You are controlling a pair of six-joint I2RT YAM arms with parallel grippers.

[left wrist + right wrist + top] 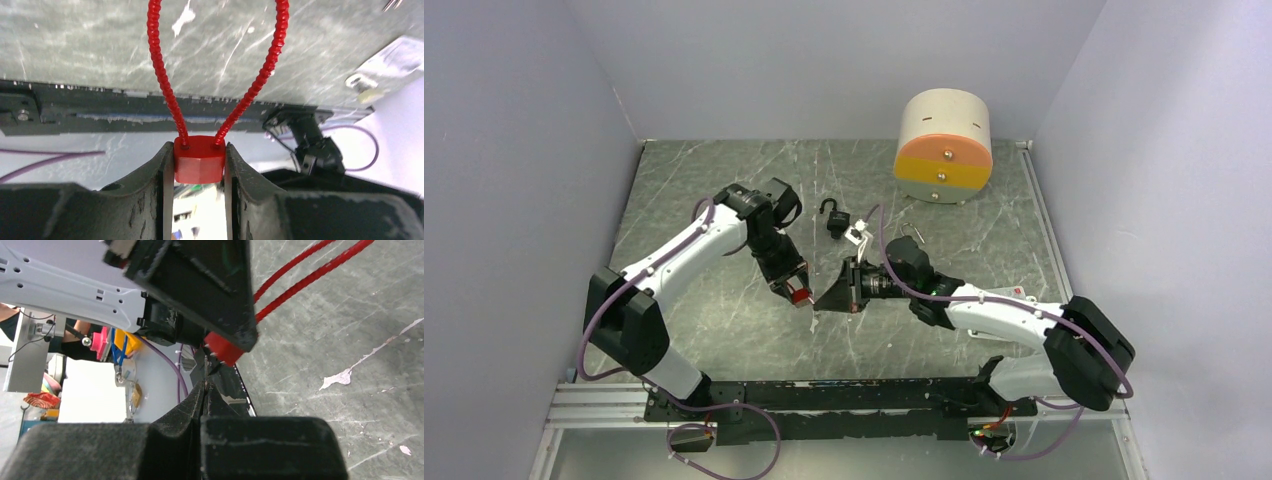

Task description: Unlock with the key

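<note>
A red lock (199,161) with a ribbed red cable loop (161,70) is pinched by its body between the fingers (150,175) of my left gripper (199,155), loop pointing away over the table. From above, the left gripper (798,290) and the lock (802,296) hang mid-table. My right gripper (205,386) is shut on a thin key (205,367), seen edge-on. The key's tip reaches the red lock (222,348) from below. Whether it sits in the keyhole I cannot tell. From above, the right gripper (819,303) meets the left nose to nose.
A black padlock (832,219) with its shackle open lies behind the grippers. A wire ring (911,232) lies farther right. A round container (943,147) with orange and yellow drawers stands at the back right. The black rail (150,116) runs along the near edge.
</note>
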